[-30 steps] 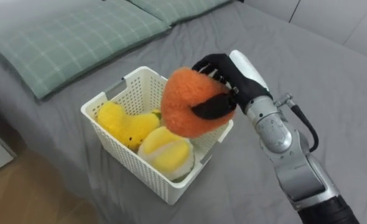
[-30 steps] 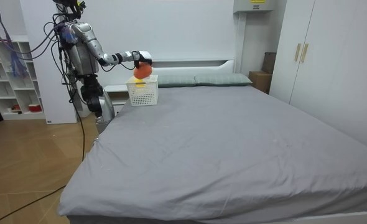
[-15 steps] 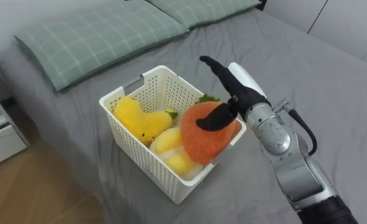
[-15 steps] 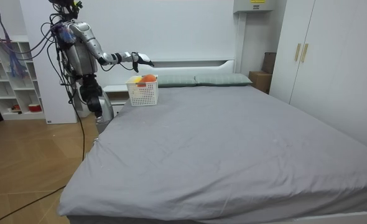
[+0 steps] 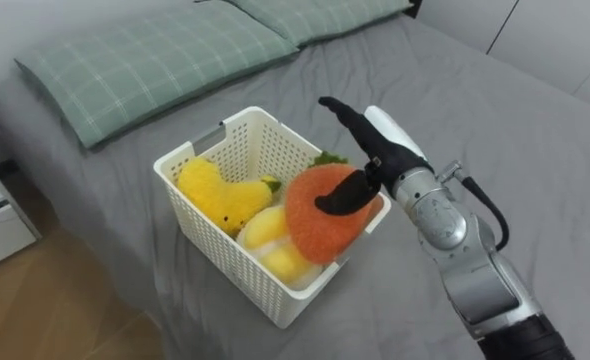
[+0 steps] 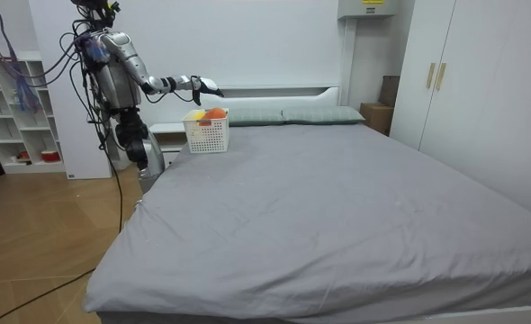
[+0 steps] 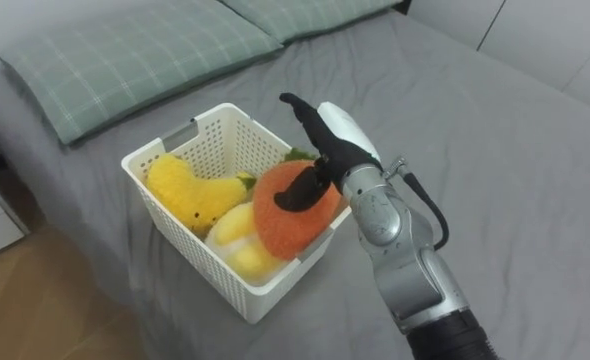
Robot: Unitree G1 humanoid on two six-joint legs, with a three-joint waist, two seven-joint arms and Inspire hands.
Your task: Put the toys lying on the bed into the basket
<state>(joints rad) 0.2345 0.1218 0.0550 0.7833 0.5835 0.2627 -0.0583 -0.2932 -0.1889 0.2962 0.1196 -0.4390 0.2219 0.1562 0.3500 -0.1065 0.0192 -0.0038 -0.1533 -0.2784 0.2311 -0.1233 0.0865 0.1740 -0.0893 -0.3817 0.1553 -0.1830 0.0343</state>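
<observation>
**Release: orange toy (image 5: 325, 215) down in basket (image 5: 207, 268)**

One second back, the right hand (image 5: 380, 150) has its fingers curled round the orange toy and holds it in the air above the basket. Now the toy is inside. It rests in the corner nearest the arm, leaning on the rim and riding high on a pale toy (image 5: 265, 228), with a yellow toy (image 5: 215, 195) at the far left side.

The hand is wide open, with its fingers stretched straight and pointing up and away toward the pillow (image 5: 145, 60). It grips nothing, and the thumb hovers above the orange toy. Since half a second ago, hand and toy sit almost unchanged, so the drop looks finished rather than under way.

In the room view the robot stands at the head corner of the bed (image 6: 337, 207), on the room view's left. Its right arm reaches out over the basket, which stands on the cover near the pillows. As far as that view shows, the rest of the grey cover carries no toys, so the collecting is probably at or near its end.

The orange toy pokes above the rim, so a thumb dragging on it as the arm pulls away could tip it back out. A clean lift off is the safer move.
</observation>
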